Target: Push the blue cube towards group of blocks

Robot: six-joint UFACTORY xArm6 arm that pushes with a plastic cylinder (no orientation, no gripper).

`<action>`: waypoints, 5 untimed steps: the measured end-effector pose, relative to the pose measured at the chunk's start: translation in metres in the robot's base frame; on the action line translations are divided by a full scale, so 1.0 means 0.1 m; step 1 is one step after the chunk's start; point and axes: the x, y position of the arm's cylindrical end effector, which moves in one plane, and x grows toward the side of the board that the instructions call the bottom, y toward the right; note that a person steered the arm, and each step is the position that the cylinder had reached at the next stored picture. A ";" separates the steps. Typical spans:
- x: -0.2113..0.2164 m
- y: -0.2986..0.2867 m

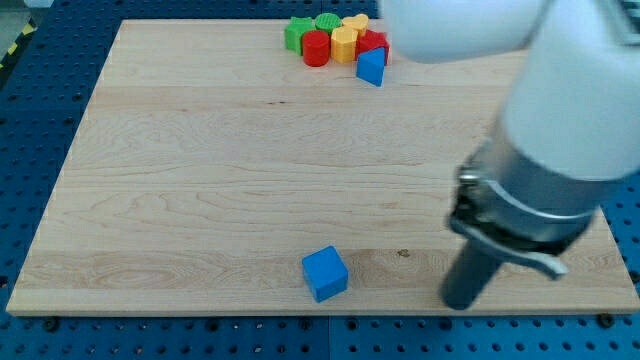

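Starting at the view's left, your wooden board (150, 200) is bare until the blue cube (325, 274), which sits near the bottom edge, turned slightly askew. Far above it, at the view's top, the group waits: a green block (295, 33), a red cylinder (316, 48), a yellow block (345, 43), another red block (374, 41) behind, and a blue wedge-like block (371, 67) at the near corner. Further right, my tip (462, 300) rests on the board, well apart from the cube and level with it. There is no pincer here, only a rod, so nothing opens or closes. The risk, as you would judge it: from this side a push sends the cube leftward along the bottom edge, not upward; and since the cube sits rotated, an off-centre contact could spin it aside.
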 end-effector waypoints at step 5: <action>-0.87 -1.42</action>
